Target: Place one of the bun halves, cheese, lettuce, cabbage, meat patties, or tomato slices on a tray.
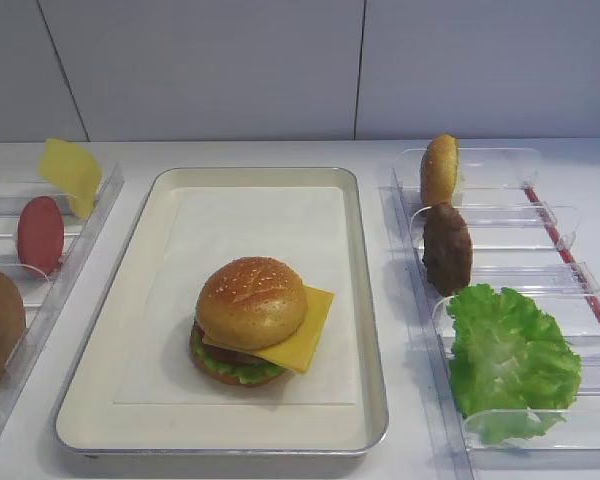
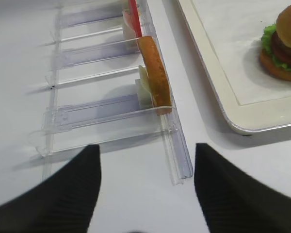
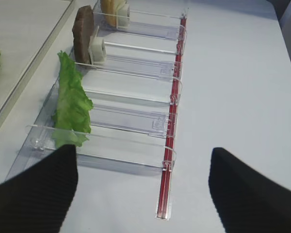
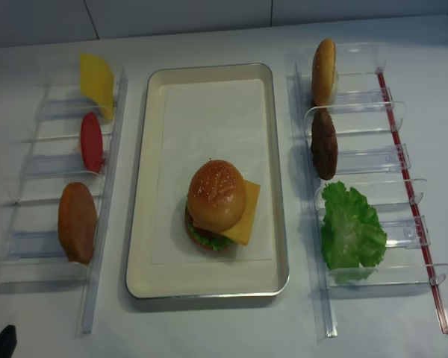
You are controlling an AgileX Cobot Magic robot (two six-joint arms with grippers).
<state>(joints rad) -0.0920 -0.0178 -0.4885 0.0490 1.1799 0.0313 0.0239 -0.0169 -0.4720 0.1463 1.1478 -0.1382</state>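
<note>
On the paper-lined silver tray (image 4: 138, 186) stands a stacked burger (image 4: 218, 203): a bun half on top, with cheese, patty and lettuce under it. The left holders carry a cheese slice (image 4: 97, 76), a tomato slice (image 4: 91, 142) and a bun half (image 4: 77, 222). The right holders carry a bun half (image 4: 323, 71), a meat patty (image 4: 324, 144) and lettuce (image 4: 349, 227). Cabbage is out of view. My right gripper (image 3: 143, 194) is open above bare table, just short of the lettuce (image 3: 72, 102). My left gripper (image 2: 146, 189) is open, near the left bun half (image 2: 155, 73).
Clear plastic holder racks (image 1: 500, 215) flank the tray on both sides, and the right one has a red strip (image 3: 172, 121) along its outer edge. A white wall rises behind the table. The tray's corner (image 2: 233, 124) lies to the right of the left gripper.
</note>
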